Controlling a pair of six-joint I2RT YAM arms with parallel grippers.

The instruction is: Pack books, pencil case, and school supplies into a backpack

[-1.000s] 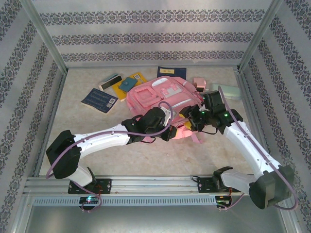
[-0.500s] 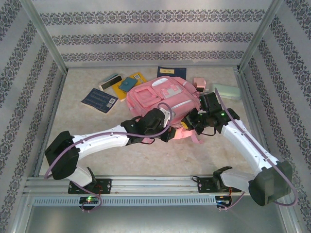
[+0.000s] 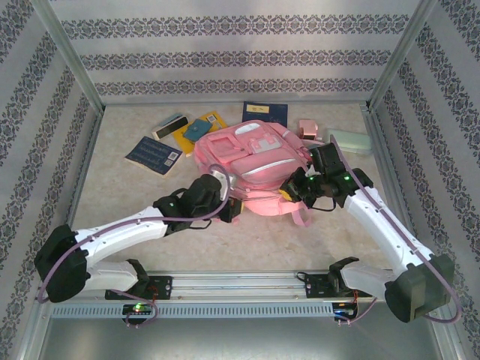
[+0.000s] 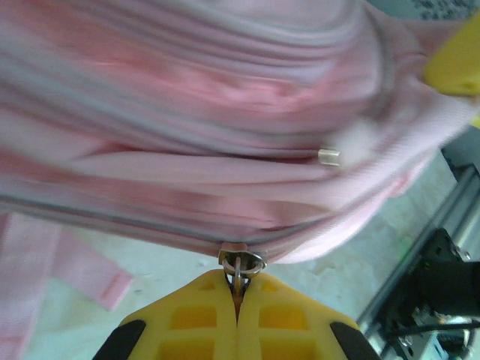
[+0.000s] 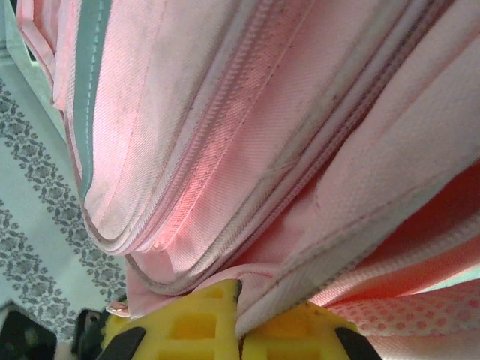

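The pink backpack (image 3: 251,154) lies in the middle of the table, front pockets up. My left gripper (image 3: 232,211) is at its near-left edge, and in the left wrist view its yellow fingers (image 4: 202,322) are shut on the metal zipper pull (image 4: 241,264). My right gripper (image 3: 289,190) is at the near-right edge, shut on a fold of the backpack's fabric (image 5: 300,289). Behind the bag lie the books: navy (image 3: 265,112), yellow-orange (image 3: 214,120), teal (image 3: 197,130) and dark blue patterned (image 3: 154,154). The mint pencil case (image 3: 349,140) lies at the right. A pink block (image 3: 307,129) and a black-and-white bar (image 3: 170,125) lie behind the bag.
Patterned walls and metal frame posts (image 3: 75,67) close in the table on three sides. A metal rail (image 3: 225,283) runs along the near edge by the arm bases. A pink strap (image 3: 301,216) trails from the bag toward the near side.
My left arm has swung left, drawing the zipper pull along the bag's near edge. My right gripper has shut on the backpack's edge. The bag has shifted slightly.
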